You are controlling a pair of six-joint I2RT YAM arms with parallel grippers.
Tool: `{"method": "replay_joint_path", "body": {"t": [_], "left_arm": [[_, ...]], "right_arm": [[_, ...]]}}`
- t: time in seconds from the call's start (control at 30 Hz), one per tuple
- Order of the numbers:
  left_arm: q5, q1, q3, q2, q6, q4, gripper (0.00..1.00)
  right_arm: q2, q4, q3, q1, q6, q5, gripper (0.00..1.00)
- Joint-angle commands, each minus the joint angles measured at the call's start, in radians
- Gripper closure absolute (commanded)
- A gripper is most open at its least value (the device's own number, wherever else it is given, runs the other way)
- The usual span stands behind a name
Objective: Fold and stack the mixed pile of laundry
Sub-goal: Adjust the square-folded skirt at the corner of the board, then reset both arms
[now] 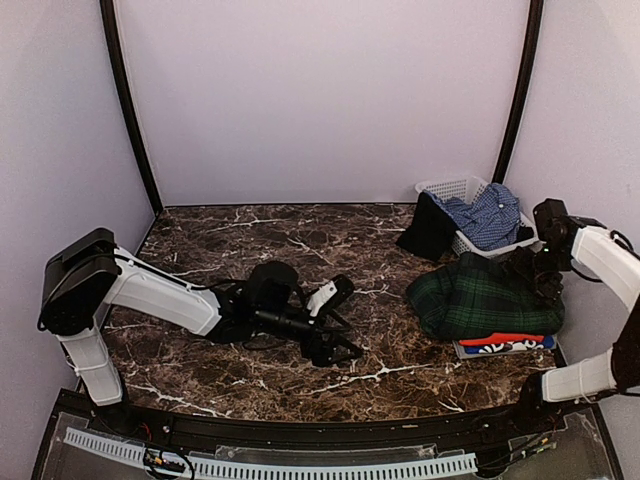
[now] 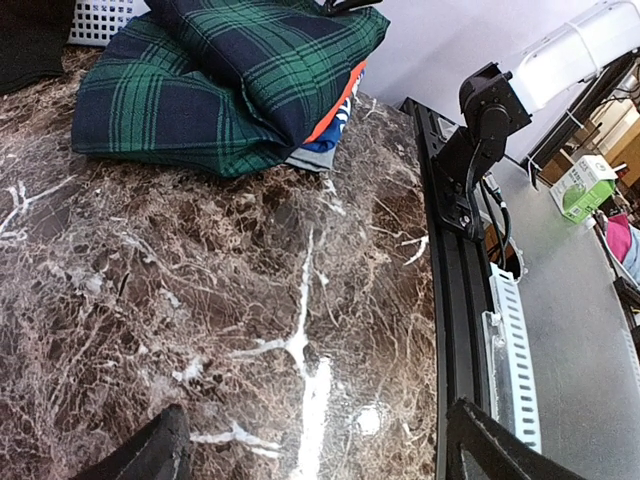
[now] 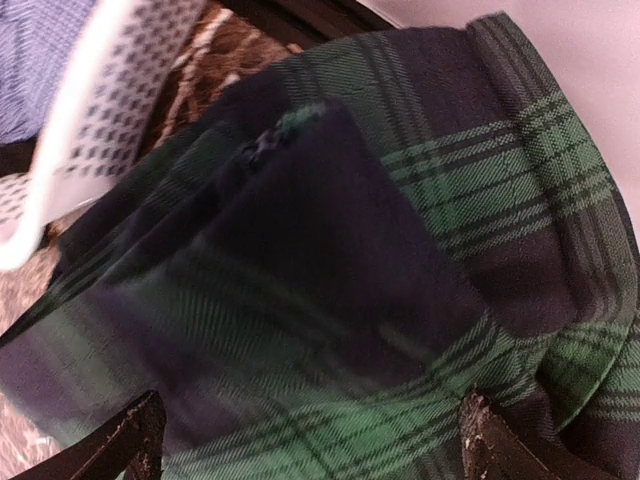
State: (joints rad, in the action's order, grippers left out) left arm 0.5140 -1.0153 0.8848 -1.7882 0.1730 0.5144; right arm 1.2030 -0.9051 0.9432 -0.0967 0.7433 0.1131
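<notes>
Dark veined marble table [image 1: 300,240], pale walls. My left gripper [image 2: 315,455] hangs wide apart, empty, over bare stone. My right gripper [image 3: 312,445] spreads wide above the folded tartan skirt [image 1: 480,300], which tops the red-orange T-shirt [image 1: 495,338] and blue T-shirt [image 1: 508,347] near the white basket [image 1: 450,187], at my right.

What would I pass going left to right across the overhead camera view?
left arm → left gripper → skirt → right arm
</notes>
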Motion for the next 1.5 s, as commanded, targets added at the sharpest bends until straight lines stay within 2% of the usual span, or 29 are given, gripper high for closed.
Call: {"method": "replay_joint_path", "body": {"t": [0.0,0.3,0.53,0.77,0.97,1.07,1.17,1.33,1.47], "left_arm": [[0.002,0.009,0.031,0.009,0.006,-0.033,0.12],[-0.039,0.009,0.001,0.059,0.009,-0.061,0.12],[-0.073,0.009,-0.010,0.109,-0.001,-0.105,0.11],[-0.133,0.025,-0.007,0.169,0.030,-0.152,0.08],[-0.141,0.125,0.050,0.265,0.120,-0.280,0.01],[-0.127,0.206,0.086,0.335,0.168,-0.359,0.01],[-0.149,0.294,0.126,0.416,0.213,-0.440,0.01],[-0.255,0.444,0.226,0.484,0.277,-0.714,0.01],[-0.340,0.549,0.201,0.548,0.308,-0.823,0.01]], "right_arm": [[0.067,0.112,-0.060,-0.058,0.029,-0.025,0.01],[0.168,0.304,-0.082,-0.150,-0.139,-0.199,0.01],[0.186,0.364,-0.015,-0.188,-0.346,-0.337,0.01],[-0.012,0.370,0.016,-0.187,-0.455,-0.496,0.01],[-0.079,0.285,0.149,-0.168,-0.504,-0.543,0.01],[-0.075,0.315,0.206,-0.118,-0.486,-0.565,0.02],[-0.037,0.351,0.275,-0.013,-0.467,-0.570,0.02],[0.099,0.395,0.412,0.237,-0.481,-0.531,0.02],[0.213,0.472,0.460,0.409,-0.500,-0.523,0.01]]}}
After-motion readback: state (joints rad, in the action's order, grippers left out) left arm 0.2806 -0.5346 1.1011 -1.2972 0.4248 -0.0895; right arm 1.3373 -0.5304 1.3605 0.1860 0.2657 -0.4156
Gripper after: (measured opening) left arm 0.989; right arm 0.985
